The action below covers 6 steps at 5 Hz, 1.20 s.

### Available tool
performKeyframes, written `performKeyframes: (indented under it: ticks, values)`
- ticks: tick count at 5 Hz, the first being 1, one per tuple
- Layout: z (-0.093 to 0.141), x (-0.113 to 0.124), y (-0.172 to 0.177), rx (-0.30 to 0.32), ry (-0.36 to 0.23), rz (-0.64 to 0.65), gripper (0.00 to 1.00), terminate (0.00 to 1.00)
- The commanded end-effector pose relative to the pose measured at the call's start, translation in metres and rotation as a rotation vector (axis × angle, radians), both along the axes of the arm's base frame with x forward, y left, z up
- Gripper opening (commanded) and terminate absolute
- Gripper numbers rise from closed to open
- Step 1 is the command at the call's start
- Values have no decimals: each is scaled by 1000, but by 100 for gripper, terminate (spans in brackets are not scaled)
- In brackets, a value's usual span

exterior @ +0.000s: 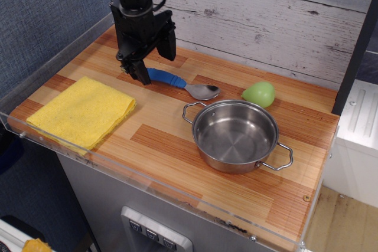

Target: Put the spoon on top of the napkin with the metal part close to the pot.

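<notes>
The spoon (pixel 177 82) lies on the wooden counter behind the pot, its blue handle to the left and its metal part (pixel 202 91) to the right, near the pot's rim. The pot (pixel 236 136) stands right of centre. The yellow napkin (pixel 82 110) lies flat at the front left. My gripper (pixel 155 62) is low over the left end of the handle, open, with one finger in front of the handle and one behind it. The front finger (pixel 142 74) hides the tip of the handle. I cannot tell whether the fingers touch the handle.
A small light-green rounded object (pixel 258 94) sits behind the pot on the right. A clear plastic rim (pixel 147 184) runs along the counter's front and left edges. A white plank wall (pixel 266 22) stands at the back.
</notes>
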State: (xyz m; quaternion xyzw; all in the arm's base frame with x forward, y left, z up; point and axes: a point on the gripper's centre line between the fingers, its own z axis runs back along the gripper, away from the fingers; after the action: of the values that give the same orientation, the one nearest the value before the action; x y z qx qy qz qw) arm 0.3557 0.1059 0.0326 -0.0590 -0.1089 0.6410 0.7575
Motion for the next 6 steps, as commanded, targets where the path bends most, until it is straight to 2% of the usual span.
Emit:
performKeyframes:
  ticks: [1,2,3,6]
  values:
    - [4,13,-6,14,8,68,100,0]
    - [-3,13,-10,-15,54,103,100,0]
    - [-5,11,-10,-27,83,125,0,0]
    - [7,3,-12,-51,60,98,0,0]
